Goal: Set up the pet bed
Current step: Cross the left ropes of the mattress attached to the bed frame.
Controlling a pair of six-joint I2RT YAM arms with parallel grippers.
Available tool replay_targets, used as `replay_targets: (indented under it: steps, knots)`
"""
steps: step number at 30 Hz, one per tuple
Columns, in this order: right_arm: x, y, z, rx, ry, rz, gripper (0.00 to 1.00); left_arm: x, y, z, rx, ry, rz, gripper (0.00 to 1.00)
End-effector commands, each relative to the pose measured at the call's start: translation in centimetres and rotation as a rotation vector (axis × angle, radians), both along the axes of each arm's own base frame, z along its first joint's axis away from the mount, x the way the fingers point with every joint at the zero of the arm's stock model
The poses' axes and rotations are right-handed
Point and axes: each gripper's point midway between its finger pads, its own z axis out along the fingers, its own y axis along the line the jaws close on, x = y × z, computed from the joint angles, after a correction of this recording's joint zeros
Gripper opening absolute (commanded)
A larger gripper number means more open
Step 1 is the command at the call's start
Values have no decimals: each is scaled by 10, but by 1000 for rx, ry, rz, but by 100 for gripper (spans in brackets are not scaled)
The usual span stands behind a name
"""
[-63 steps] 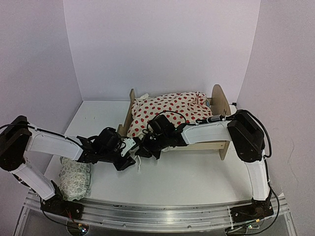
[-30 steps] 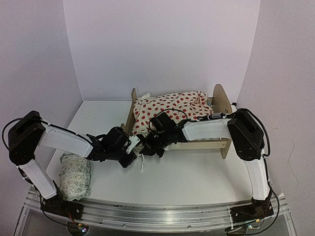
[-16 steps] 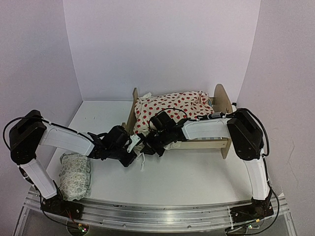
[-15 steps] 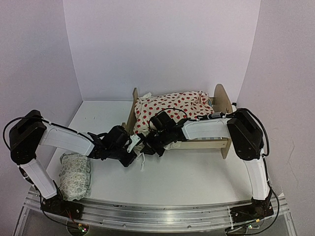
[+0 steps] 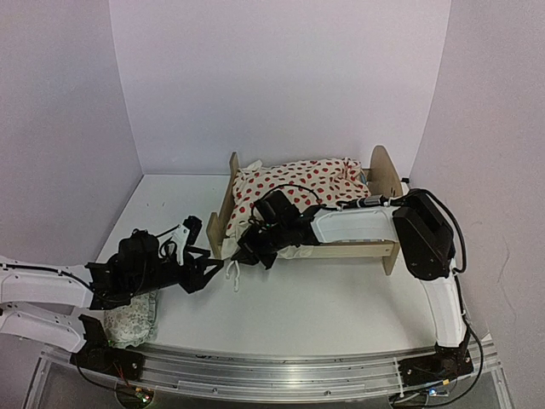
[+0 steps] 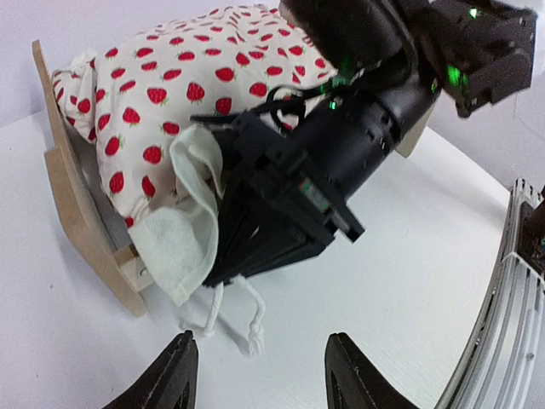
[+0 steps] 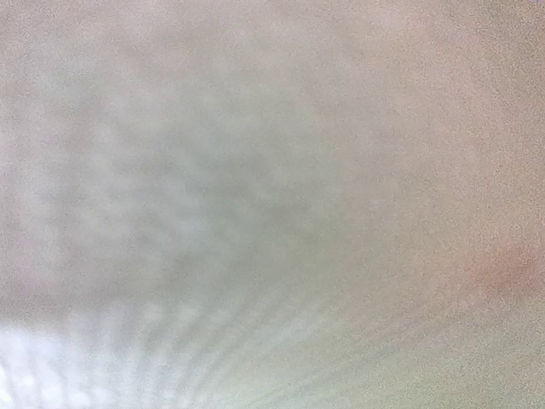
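Left gripper (image 6: 260,379) retreated, half open, empty; right gripper (image 5: 244,253) pinching blanket (image 6: 170,94)

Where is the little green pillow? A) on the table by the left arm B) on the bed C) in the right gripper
A: the pillow lies on the table, partly under the left arm, away from the pet bed and its blanket.

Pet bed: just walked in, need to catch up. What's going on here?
The right gripper is shut on the near corner of the cream red-dotted blanket draped over the light plywood pet bed. The left gripper hovers open and empty just short of it. The pale patterned pillow lies off the bed.
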Motion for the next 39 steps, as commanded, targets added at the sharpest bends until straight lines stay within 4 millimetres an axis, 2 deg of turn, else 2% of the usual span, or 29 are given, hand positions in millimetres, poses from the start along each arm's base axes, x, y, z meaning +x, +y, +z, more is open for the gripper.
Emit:
replay_targets:
  steps: [1,6,11,18,26,35,39]
  knots:
    - [8,9,15,61,37,-17,0,4,8,-1,-91,-62,52,50]
    - [10,1,15,48,94,-36,0,6,19,-23,-151,-72,107,46]
    - [10,0,14,33,94,-20,0,8,4,-46,-71,-132,39,44]
    - [6,-1,8,21,123,-9,0,13,-15,-62,-40,-206,-22,47]
    - [1,-1,5,13,151,8,0,30,-32,-79,25,-270,-25,46]
    - [-5,-3,3,5,175,24,0,45,-39,-87,67,-289,12,44]
    - [-7,-2,1,6,187,31,0,50,-41,-93,84,-279,21,38]
